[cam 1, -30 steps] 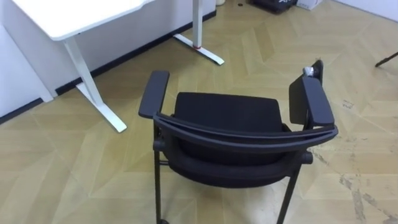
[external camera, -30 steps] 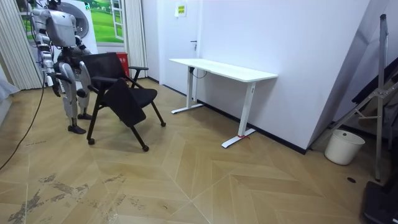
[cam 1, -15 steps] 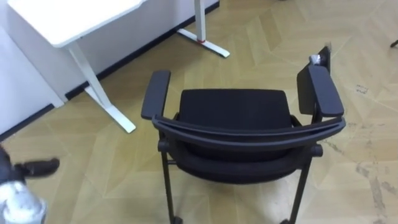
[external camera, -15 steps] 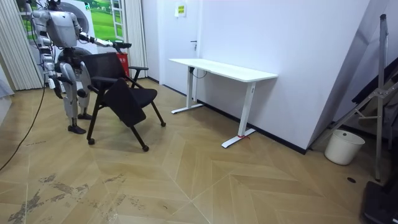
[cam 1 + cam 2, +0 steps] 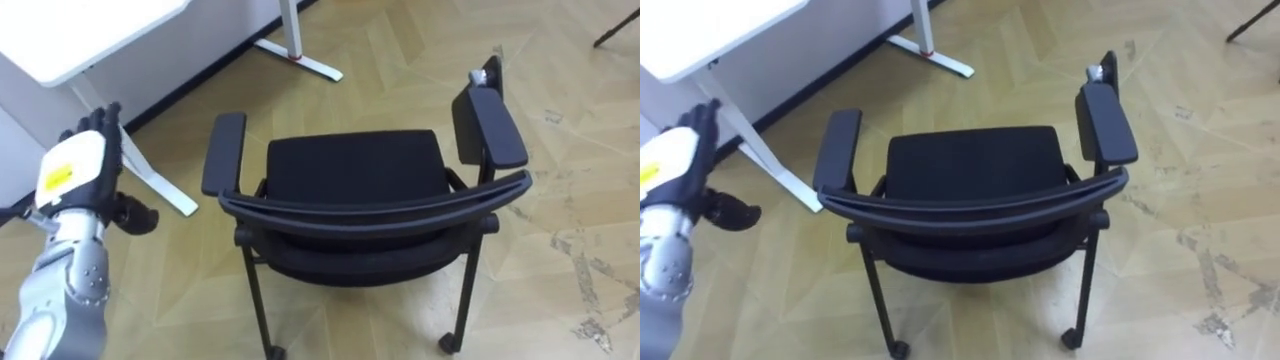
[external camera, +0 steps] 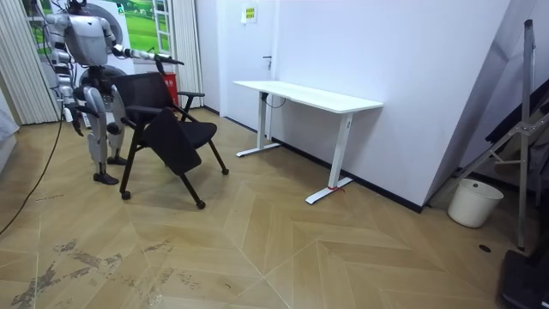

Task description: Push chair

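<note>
A black chair [image 5: 355,175] with two armrests and small castors stands just in front of me on the wood floor, its curved backrest [image 5: 370,205] nearest me. My left hand [image 5: 75,165] is raised at the left of the left eye view. It is open with straight fingers, held off the chair's left armrest [image 5: 224,150] and touching nothing. In the room view I stand behind the chair [image 6: 167,129] with my left arm stretched forward above it. My right hand [image 6: 77,122] hangs by my side, too small to read.
A white desk [image 5: 60,30] with white legs [image 5: 150,175] stands against the wall ahead on the left, about a chair's length away. In the room view the desk [image 6: 309,96] is along the white wall, a white bucket [image 6: 473,202] stands far right, and open floor lies between.
My left arm has risen from the lower left, its hand now up beside the chair's left armrest. The head view has shifted a little; the chair stands where it was.
</note>
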You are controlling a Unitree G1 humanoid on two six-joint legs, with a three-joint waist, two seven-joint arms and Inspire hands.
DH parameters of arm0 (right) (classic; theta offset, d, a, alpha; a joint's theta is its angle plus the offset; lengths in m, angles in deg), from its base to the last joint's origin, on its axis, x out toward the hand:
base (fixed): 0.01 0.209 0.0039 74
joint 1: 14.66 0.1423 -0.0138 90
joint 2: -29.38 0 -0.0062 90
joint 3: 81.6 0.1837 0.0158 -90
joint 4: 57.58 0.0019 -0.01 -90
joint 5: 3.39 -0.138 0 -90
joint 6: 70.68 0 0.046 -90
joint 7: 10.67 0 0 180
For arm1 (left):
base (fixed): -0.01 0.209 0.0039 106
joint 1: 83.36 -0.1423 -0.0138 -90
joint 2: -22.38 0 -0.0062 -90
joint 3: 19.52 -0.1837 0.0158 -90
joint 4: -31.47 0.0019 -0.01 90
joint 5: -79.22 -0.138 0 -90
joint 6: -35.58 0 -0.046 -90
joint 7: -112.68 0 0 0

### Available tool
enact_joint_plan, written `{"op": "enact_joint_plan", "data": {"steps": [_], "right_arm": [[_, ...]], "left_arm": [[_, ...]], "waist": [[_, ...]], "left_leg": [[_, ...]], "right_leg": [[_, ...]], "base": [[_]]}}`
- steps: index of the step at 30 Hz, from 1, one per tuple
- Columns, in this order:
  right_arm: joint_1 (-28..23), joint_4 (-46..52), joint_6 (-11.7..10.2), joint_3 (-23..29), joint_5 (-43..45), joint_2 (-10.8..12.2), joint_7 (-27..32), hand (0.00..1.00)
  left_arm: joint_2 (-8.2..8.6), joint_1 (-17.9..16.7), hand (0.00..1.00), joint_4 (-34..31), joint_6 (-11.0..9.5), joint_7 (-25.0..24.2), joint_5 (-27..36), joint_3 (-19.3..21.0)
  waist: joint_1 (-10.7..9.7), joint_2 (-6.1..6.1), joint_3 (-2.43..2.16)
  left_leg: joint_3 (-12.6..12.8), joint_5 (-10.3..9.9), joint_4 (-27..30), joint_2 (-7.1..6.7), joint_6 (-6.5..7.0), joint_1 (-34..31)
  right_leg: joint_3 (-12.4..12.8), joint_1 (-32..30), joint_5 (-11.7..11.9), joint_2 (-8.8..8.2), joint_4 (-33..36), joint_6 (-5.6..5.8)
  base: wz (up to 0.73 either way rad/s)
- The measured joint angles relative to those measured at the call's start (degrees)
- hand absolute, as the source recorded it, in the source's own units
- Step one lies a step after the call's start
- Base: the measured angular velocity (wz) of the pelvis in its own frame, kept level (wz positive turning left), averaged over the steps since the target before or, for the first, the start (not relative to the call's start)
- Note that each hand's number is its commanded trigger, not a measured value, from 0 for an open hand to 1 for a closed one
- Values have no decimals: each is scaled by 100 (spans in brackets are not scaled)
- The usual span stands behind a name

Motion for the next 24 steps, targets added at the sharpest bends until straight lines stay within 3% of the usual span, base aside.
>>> {"op": "enact_joint_plan", "data": {"steps": [4,7,15,22,24], "right_arm": [[22,-8,-10,-41,-12,-29,0,0],[24,-5,-15,-127,-14,-30,-7,0],[135,-124,-15,-138,48,-86,-96,0],[254,-454,-75,-129,10,-182,-144,0],[255,-433,-73,-130,-15,-190,-148,0]], "left_arm": [[-59,128,0,-473,63,-529,-106,-170],[-197,224,0,-777,67,-916,-150,-255],[-952,384,0,-1725,373,-2405,-232,-571],[-1255,548,0,-2144,531,-3500,-261,-589],[-1454,739,0,-2274,599,-3927,-249,-717]], "waist": [[6,-10,4],[6,-17,11],[4,-7,29],[-16,77,37],[-1,95,35]], "left_leg": [[17,0,1,1,0,17],[27,0,0,1,0,37],[59,0,11,-5,0,1],[7,0,44,-1,0,-8],[3,0,57,1,0,-13]], "right_leg": [[4,11,-4,-1,0,-1],[29,18,-4,1,1,-1],[88,-22,-8,2,-14,4],[81,28,-8,3,-74,3],[81,37,-8,3,-73,3]], "base": [[0],[-4],[-1],[2],[0]]}}
